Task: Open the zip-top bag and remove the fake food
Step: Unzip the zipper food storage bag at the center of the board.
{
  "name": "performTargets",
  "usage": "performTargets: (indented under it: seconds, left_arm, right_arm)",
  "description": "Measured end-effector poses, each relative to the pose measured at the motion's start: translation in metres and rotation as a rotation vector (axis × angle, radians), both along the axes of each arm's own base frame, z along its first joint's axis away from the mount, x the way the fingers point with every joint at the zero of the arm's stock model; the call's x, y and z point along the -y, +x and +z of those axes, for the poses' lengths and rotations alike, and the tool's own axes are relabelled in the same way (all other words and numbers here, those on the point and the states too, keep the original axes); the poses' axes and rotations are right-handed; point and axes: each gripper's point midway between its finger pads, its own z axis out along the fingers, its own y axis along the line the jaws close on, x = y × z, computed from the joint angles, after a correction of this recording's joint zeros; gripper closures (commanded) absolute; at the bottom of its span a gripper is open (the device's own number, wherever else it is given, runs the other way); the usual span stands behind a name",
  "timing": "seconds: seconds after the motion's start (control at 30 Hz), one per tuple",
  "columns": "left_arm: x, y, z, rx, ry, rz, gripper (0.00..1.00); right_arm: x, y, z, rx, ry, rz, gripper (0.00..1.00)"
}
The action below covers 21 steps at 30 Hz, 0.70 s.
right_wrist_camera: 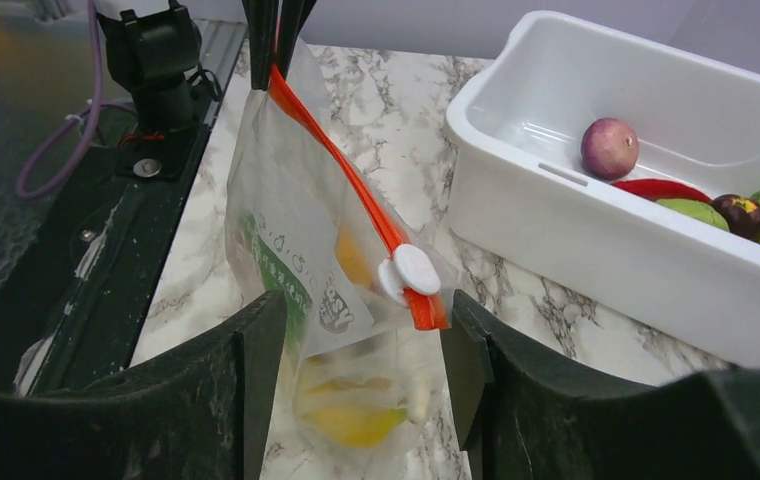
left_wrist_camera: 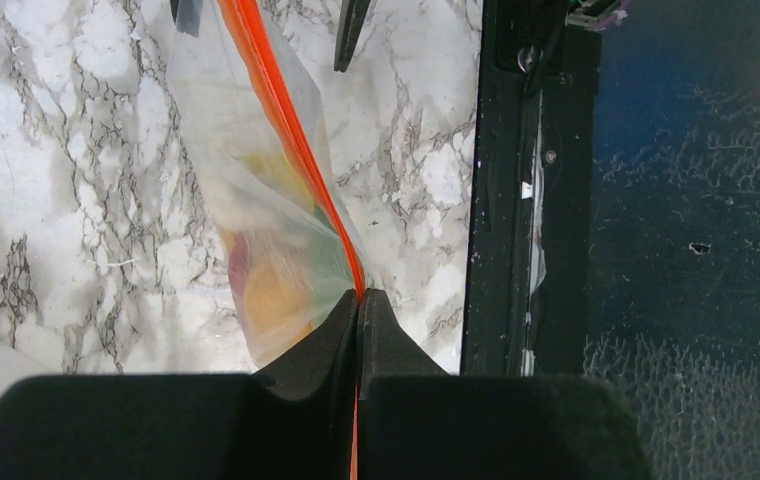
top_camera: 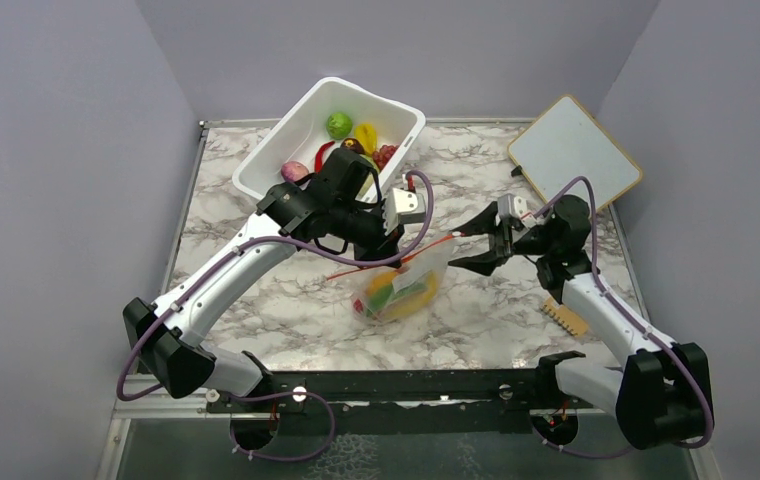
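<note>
Hanging by a point partway along its orange-red zip strip (left_wrist_camera: 286,130), the zip-top bag (top_camera: 401,285) is seen over the middle of the tabletop (top_camera: 256,300), in front of the arm bases. The strip is run as one taut slanted line from corner to corner, and the mouth looks shut along what is visible. A white slider (right_wrist_camera: 414,270) is seated at the strip's lower end. Fake food (top_camera: 396,297) is bunched in the bag's belly: yellow and orange pieces are made out, plus some green, blurred through the plastic. Whether the bag's bottom is on the tabletop cannot be told.

The left gripper (left_wrist_camera: 360,300) is pressed fully together, with the zip strip pinched partway along between its fingertips; the bag's weight is carried there.

The right gripper (right_wrist_camera: 361,320) is spread part-way, with one finger placed on each side of the bag's slider end. The slider sits just beside the right-hand finger in the right wrist view; contact cannot be confirmed. Nothing is clamped by it.

A white tub (top_camera: 256,180) is set at the back of the tabletop, left of centre, with a purple onion (right_wrist_camera: 610,147) and green, red and yellow pieces inside. A white board (top_camera: 574,150) is laid at the far right corner.
</note>
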Motion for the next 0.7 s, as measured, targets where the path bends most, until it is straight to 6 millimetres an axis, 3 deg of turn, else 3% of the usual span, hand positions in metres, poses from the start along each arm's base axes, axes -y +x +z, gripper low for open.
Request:
performTargets:
  seconds: [0.2, 0.53, 0.63, 0.7]
  left_arm:
    - [-0.0003, -0.002, -0.0002, -0.001, -0.001, -0.013, 1.0]
    - [-0.0005, -0.0023, -0.0004, 0.01, -0.003, -0.027, 1.0]
    - [-0.0009, -0.0026, -0.0008, 0.01, -0.001, -0.028, 1.0]
    - [-0.0013, -0.0029, -0.0011, 0.009, 0.001, -0.029, 1.0]
  right_arm:
    - [-0.0031, -0.0012, -0.0022, -0.001, -0.002, 0.012, 0.46]
    - [-0.0038, 0.0001, -0.0073, 0.011, -0.009, 0.018, 0.61]
    - [-0.0041, -0.0004, -0.0072, 0.013, -0.009, 0.02, 0.73]
    - [-0.004, -0.0008, -0.0076, 0.019, -0.009, 0.019, 0.76]
